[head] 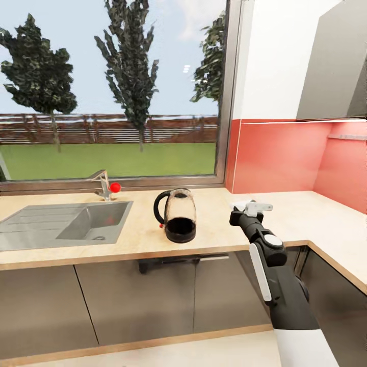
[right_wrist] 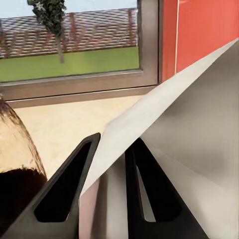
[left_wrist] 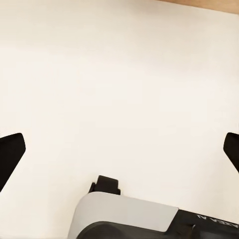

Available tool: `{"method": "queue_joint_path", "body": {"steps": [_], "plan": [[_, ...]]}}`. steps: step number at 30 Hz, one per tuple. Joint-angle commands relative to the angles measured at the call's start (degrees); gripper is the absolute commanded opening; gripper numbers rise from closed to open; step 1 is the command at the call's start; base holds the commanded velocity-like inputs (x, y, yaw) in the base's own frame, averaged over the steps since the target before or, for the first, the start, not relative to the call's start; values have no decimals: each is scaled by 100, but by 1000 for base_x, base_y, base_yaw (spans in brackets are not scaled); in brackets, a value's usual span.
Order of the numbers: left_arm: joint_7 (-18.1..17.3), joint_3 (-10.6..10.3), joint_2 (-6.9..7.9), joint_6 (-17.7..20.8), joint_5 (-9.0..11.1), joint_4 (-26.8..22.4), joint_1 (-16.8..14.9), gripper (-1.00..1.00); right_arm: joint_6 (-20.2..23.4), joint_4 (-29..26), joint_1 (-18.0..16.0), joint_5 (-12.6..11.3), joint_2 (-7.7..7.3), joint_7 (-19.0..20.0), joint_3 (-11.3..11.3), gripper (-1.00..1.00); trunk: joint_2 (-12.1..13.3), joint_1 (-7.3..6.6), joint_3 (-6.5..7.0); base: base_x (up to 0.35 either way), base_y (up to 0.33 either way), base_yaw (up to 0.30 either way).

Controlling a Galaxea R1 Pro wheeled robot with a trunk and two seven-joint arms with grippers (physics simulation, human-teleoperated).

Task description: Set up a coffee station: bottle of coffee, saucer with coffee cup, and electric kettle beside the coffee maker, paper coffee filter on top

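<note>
While my right gripper [head: 251, 208] hangs over the worktop [head: 142, 237], its fingers [right_wrist: 69, 189] are closed onto the filter [right_wrist: 169, 134], a white folded sheet whose pointed corner sticks out past them in the right wrist view. From the head view the filter [head: 239, 205] is just a small white scrap at the gripper's tip, right of the kettle [head: 178, 216] and apart from it, above the light wood near the corner where the worktop turns along the red wall [head: 278, 155].

My right wrist view gives what the head view cannot: the crease of the paper, its grey shaded face, and the two dark fingers pressing on either side of it. It also catches the kettle's [right_wrist: 15, 164] smoky curved side and dark base at the edge, with the window sill [right_wrist: 74, 89] and a tree [right_wrist: 50, 15] behind.

Only the head view lays out the whole scene: the kettle upright on the worktop with its loop handle turned toward the steel sink [head: 61, 221], the tap [head: 102, 184] with a red ball [head: 115, 187] beside it, and grey cabinet fronts [head: 127, 300] below.

My left gripper [left_wrist: 119, 152] is wide open and holds nothing, its two black fingertips [left_wrist: 10, 154] well apart over a plain pale surface. Some small mirrored lettering sits on my left wrist housing [left_wrist: 124, 216], too cut off to read.
</note>
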Motion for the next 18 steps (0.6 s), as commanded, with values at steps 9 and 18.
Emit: {"method": "queue_joint_path", "body": {"steps": [9, 18], "plan": [[-1, 3, -8, -12, 40, -10, 3, 100, 30, -6, -1, -20, 1, -32, 7, -100, -4, -1, -6, -276, 0, 1], [-1, 4, 0, -4, 40, -14, 3, 100, 30, -6, -1, -24, 1, -31, 15, -100, -4, -1, -6, -120, 0, 167]]}}
